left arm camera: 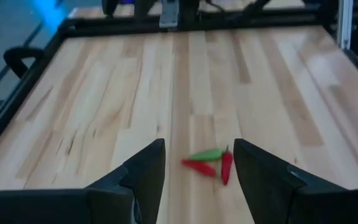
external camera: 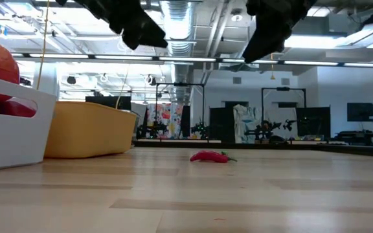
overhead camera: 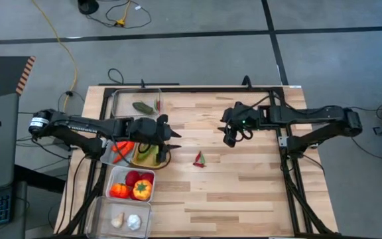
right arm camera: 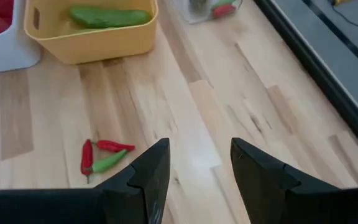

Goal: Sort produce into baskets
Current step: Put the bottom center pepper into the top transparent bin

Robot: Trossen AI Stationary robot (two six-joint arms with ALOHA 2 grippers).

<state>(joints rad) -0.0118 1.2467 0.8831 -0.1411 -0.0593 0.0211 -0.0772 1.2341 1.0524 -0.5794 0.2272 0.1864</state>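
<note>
Both pincers are seen open and nothing is held in them. In the high view, the left pincer (overhead camera: 171, 141) is found left of the middle of the frame, over the near corner of the yellow basket (overhead camera: 135, 159). The right pincer (overhead camera: 231, 136) is found right of the middle, above bare table (overhead camera: 244, 192).

Three little chillies (overhead camera: 199, 159) are left lying on the table, just below the middle of the high view. They are huddled together and touching: two red ones and one green one. In the left wrist view the chillies (left arm camera: 211, 163) are seen low in the frame, between the two dark fingers (left arm camera: 143, 177) and a bit ahead of them. In the right wrist view they (right arm camera: 101, 157) are seen at the lower left, off to the side of that pincer's fingers (right arm camera: 148, 177).

The chillies are judged to be very light, thin and smooth, so they could be pushed away or could slip out easily. Each one is best pinched across its middle, where it is fattest. One should be picked at a time, since they are bunched so close.

A green cucumber (right arm camera: 109, 17) is already held in the yellow basket.
</note>
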